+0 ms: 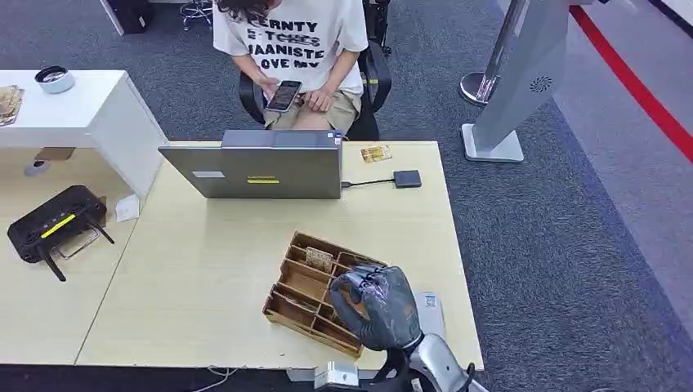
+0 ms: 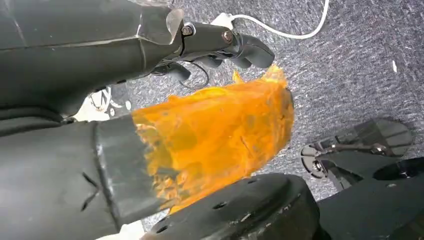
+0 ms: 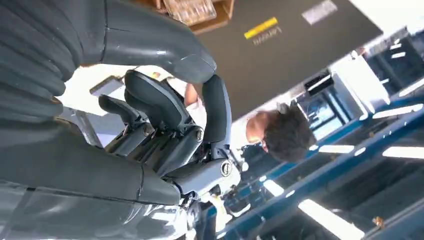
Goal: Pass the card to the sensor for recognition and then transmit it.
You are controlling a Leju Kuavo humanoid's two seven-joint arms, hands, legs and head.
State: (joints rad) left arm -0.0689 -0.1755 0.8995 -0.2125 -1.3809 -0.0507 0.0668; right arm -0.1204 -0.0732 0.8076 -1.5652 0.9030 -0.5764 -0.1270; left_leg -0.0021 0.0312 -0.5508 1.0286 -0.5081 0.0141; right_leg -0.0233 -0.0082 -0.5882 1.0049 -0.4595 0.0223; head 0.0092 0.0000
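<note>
Fingers curled and empty, my right hand [image 1: 377,304] is hovering over the wooden card tray [image 1: 304,282]; I'm aiming to pinch one card [image 1: 319,259] squarely. Left hand's [image 2: 220,45] fingers: open.

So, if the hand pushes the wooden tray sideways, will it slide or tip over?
It would probably slide: the tray looks low, wide and flat on the smooth table. It seems light, thin wood, so a push could also turn it. The cards standing inside may shift.
</note>
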